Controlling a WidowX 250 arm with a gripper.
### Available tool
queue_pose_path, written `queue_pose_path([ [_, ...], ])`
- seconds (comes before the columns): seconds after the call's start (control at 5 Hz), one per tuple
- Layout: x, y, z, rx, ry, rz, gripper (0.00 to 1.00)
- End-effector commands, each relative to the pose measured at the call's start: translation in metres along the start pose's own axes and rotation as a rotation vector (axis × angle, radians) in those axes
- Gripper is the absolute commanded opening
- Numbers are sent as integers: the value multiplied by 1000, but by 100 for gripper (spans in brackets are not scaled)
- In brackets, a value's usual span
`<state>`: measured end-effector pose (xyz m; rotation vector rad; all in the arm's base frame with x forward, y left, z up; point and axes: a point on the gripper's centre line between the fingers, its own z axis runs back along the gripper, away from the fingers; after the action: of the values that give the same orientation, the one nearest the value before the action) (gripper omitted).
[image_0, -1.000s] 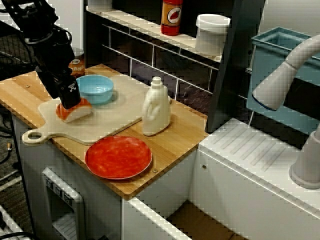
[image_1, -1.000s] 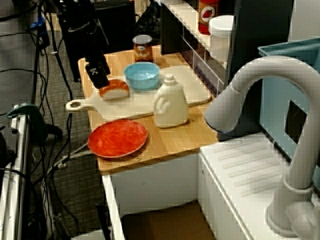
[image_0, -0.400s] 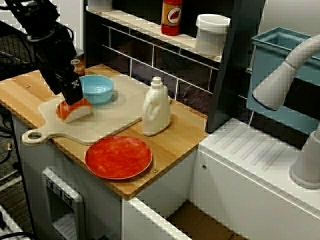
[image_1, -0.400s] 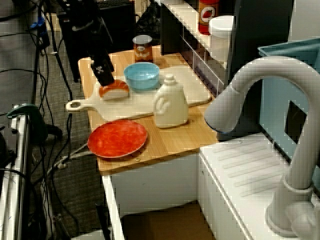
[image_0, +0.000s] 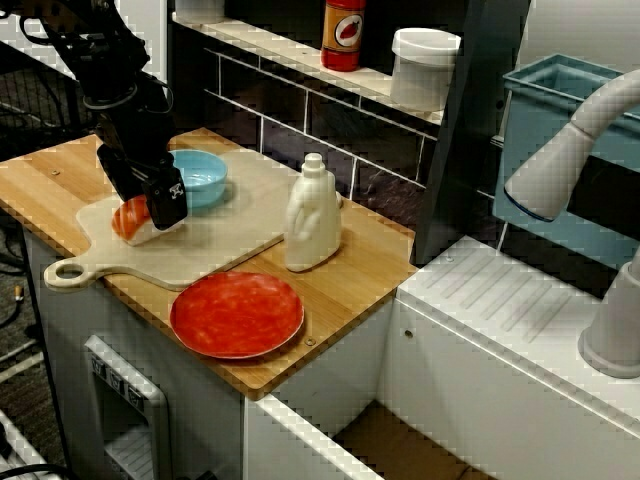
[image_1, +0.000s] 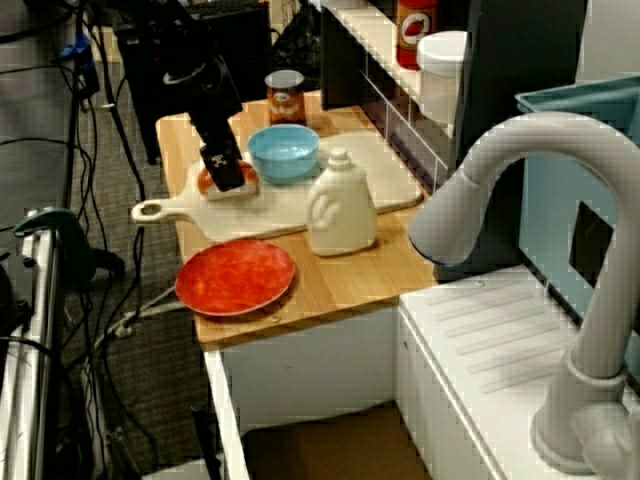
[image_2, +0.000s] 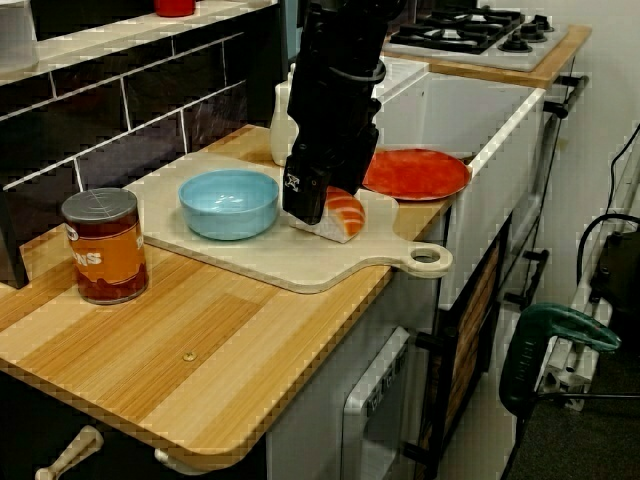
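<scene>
My black gripper (image_0: 165, 205) stands low over a pale cutting board (image_0: 220, 245), touching or almost touching a piece of salmon sushi (image_0: 132, 218). In the front view one finger covers the sushi's right end, on the side of the blue bowl (image_0: 200, 172). In the view from the can's end, the gripper (image_2: 305, 200) stands between the bowl (image_2: 229, 202) and the sushi (image_2: 345, 212). In the view past the faucet, the gripper (image_1: 225, 172) hides the sushi's middle. I see only one finger, but the jaws stand wide open.
A red plate (image_0: 237, 314) lies near the counter's front edge and a white bottle (image_0: 313, 215) stands on the counter beside the board. An orange can (image_2: 104, 246) is at the counter's far end. The shelf holds a red bottle (image_0: 343, 33) and a white tub (image_0: 424, 66).
The gripper shifted toward the bowl and has come down a little beside the sushi's bowl end. The sushi looks to be in the same place.
</scene>
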<state>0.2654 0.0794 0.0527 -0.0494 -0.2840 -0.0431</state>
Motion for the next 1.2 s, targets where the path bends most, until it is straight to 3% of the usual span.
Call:
queue_pose_path([
  [0.0, 4, 12, 9, 0, -13, 19, 0],
  [0.6, 10, 16, 30, -52, -4, 8, 0],
  [1.0, 27, 22, 64, -94, -36, 28, 0],
])
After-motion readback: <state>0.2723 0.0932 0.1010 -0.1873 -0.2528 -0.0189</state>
